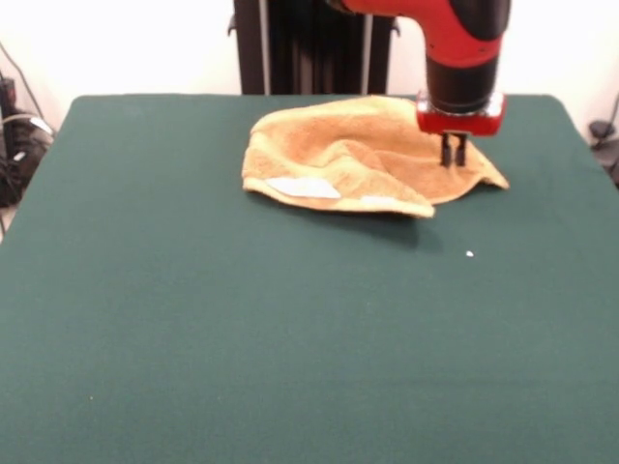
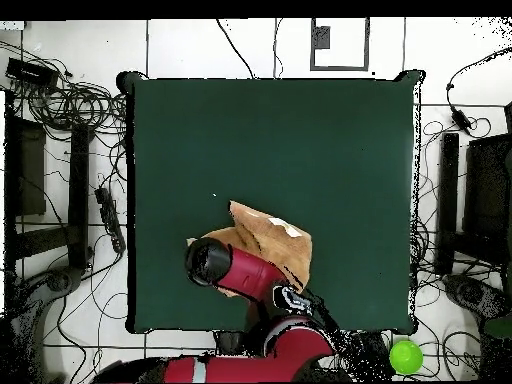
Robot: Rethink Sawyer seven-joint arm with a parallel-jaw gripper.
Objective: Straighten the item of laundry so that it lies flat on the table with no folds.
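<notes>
The pincer (image 1: 454, 155), its tips pressed close together, hangs over the rumpled towel (image 1: 358, 159); most cloth spreads leftward beneath it on the worktop (image 1: 290, 329).

arm (image 2: 250, 275) hiding part of towel (image 2: 272, 238), upper arm cropped

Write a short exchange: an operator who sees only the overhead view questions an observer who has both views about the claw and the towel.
Operator: The arm covers the claw from above. Where is it?
Observer: In the front view it points straight down, with its tips at the towel, near one end.
Operator: Is the towel flat under the arm?
Observer: No. A raised fold crosses its middle, and even the pointed corner beyond the claw does not lie flat on the table.
</notes>
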